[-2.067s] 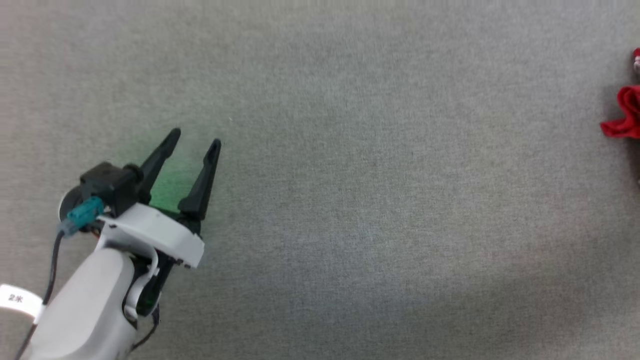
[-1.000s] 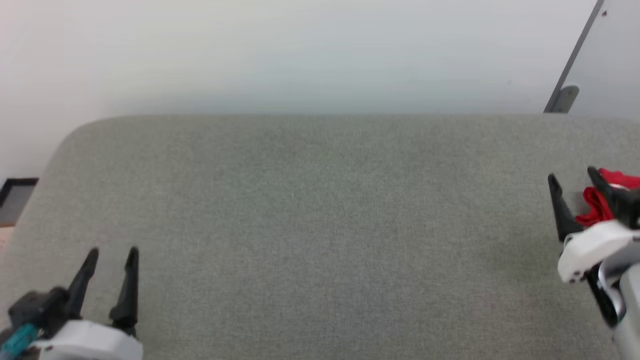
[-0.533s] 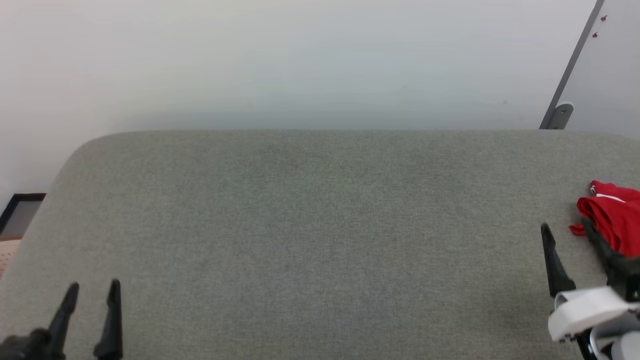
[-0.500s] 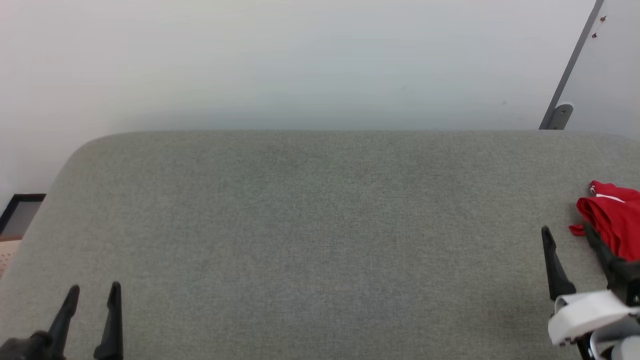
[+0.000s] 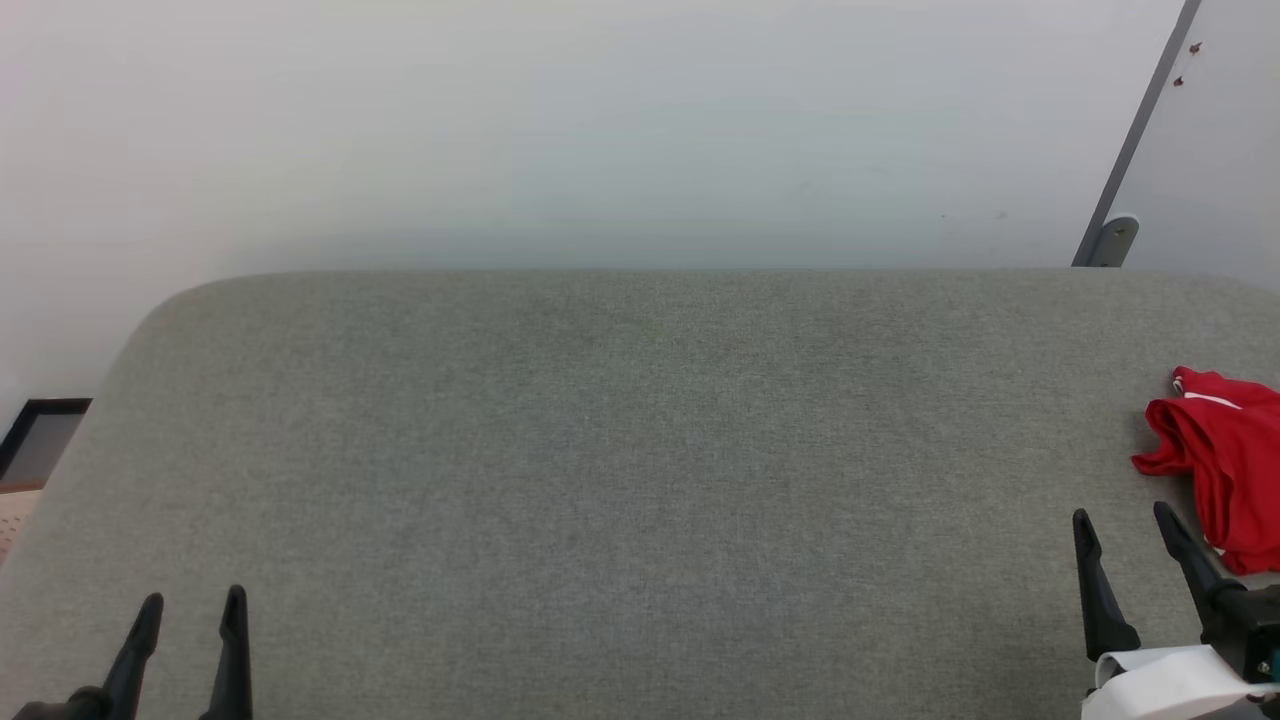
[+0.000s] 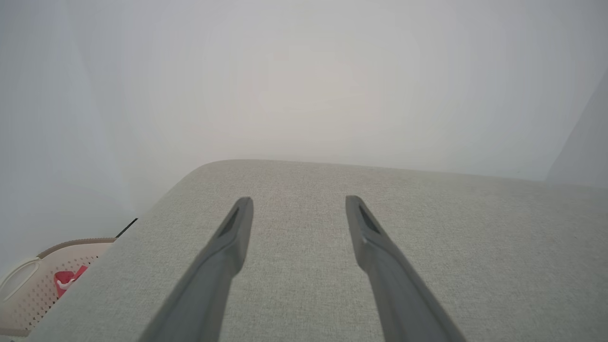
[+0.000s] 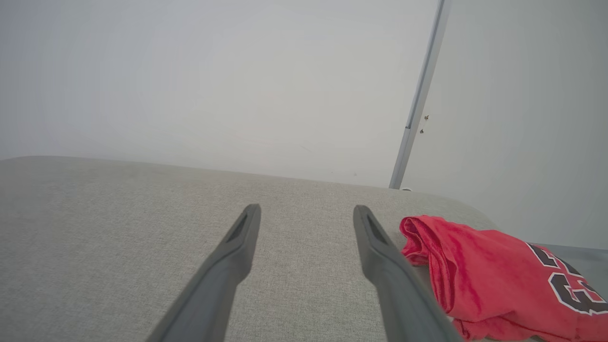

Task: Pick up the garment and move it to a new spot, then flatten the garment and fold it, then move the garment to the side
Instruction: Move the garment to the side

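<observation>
The garment (image 5: 1225,460) lies crumpled at the right edge of the grey fabric table (image 5: 620,450), red with a strip of white trim. In the right wrist view the garment (image 7: 494,275) shows black white-edged lettering at its far right. My right gripper (image 5: 1122,525) is open and empty, just left of the garment and near the front edge. In its own view the right gripper (image 7: 306,213) points past the cloth's left side. My left gripper (image 5: 192,606) stands open and empty at the front left corner, and in the left wrist view the left gripper (image 6: 298,204) hovers over bare table.
A pale wall runs behind the table, with a grey panel edge and bracket (image 5: 1112,235) at the back right. Off the table's left side sits a beige perforated basket (image 6: 28,285) holding a small red-and-white cloth (image 6: 66,280). A dark frame (image 5: 40,435) lies on the floor at left.
The head camera has tilted up from the bare tabletop to take in the wall. Both grippers have sunk lower in the view, and the right one has drawn back from the garment.
</observation>
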Robot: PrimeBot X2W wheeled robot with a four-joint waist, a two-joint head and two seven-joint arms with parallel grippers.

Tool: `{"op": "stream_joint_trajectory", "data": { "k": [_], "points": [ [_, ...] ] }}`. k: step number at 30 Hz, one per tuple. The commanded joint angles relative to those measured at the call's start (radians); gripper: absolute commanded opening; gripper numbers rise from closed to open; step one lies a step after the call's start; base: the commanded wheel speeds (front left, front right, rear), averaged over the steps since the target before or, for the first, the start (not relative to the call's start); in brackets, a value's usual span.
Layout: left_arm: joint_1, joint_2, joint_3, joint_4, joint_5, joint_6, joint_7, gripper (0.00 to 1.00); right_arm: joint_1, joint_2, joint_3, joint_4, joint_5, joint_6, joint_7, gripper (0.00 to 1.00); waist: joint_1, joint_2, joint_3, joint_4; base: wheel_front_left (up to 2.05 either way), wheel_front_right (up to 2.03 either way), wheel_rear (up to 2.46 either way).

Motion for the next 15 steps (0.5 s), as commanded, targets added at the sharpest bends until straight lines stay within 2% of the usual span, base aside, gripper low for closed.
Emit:
{"op": "stream_joint_trajectory", "data": {
  "k": [1,15],
  "points": [
    [0.009,-0.003,0.001,-0.004,0.006,-0.006,0.001,1.0,0.012,0.005,-0.001,-0.007,-0.006,-0.002,0.0,1.0,0.0,0.0,0.0,0.0,0.0,0.0,0.0],
    [0.016,0.0,-0.022,-0.021,-0.011,-0.007,0.001,1.0,0.018,0.007,0.005,-0.013,-0.016,-0.002,0.0,1.0,0.0,0.0,0.005,0.003,0.0,0.0,0.0]
  ]
}}
